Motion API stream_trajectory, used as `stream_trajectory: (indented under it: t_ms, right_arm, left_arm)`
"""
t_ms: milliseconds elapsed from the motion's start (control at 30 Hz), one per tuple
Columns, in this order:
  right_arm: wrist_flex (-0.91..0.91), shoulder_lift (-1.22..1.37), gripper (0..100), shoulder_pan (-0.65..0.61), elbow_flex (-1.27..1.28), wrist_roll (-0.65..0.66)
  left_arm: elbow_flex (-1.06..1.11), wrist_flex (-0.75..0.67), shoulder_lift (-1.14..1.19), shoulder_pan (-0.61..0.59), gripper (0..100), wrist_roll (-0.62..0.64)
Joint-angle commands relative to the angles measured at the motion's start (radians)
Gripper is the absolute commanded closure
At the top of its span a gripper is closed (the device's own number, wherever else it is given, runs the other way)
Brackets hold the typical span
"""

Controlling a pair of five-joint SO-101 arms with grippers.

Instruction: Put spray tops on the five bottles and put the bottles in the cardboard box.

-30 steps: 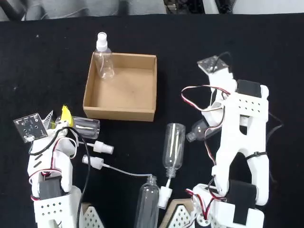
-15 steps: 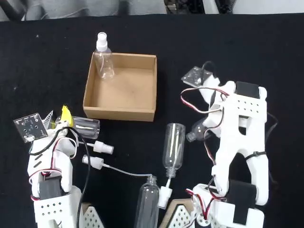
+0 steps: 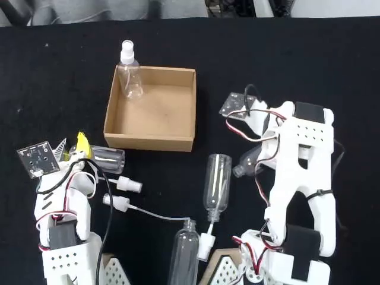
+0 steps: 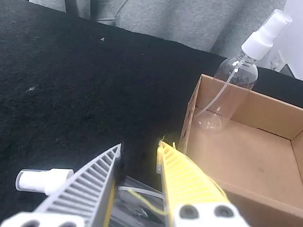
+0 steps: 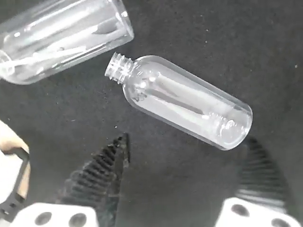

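Note:
My left gripper (image 4: 139, 145) (image 3: 71, 142) sits in front of the cardboard box's near-left corner, its grey and yellow fingers shut on a clear bottle (image 4: 137, 198) (image 3: 108, 159). That bottle's white spray top (image 4: 45, 179) sticks out past the grey finger. My right gripper (image 5: 187, 138) is open just short of an uncapped bottle (image 5: 182, 101) (image 3: 246, 161) lying on the black table. The cardboard box (image 3: 149, 142) (image 4: 246, 156) holds one capped bottle (image 3: 129, 74) (image 4: 232, 90) leaning in its far-left corner. Another bottle (image 3: 217, 181) (image 5: 61, 35) lies beside the uncapped one.
Two loose spray tops (image 3: 127, 184) (image 3: 117, 203) with thin tubes lie in front of the box. A further bottle (image 3: 185, 252) and a spray top (image 3: 206, 243) lie at the near edge between the arm bases. Black table stretches behind and left of the box.
The right arm's wrist has swung left toward the uncapped bottle. The left arm and the bottle in it have not moved.

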Motion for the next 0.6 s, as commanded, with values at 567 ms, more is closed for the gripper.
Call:
stream_trajectory:
  t_ms: [567]
  right_arm:
    - [-0.244,-0.041,64.2,-0.104,0.268,0.232]
  left_arm:
    - [0.025,-0.021,-0.006,-0.010,88,-0.011]
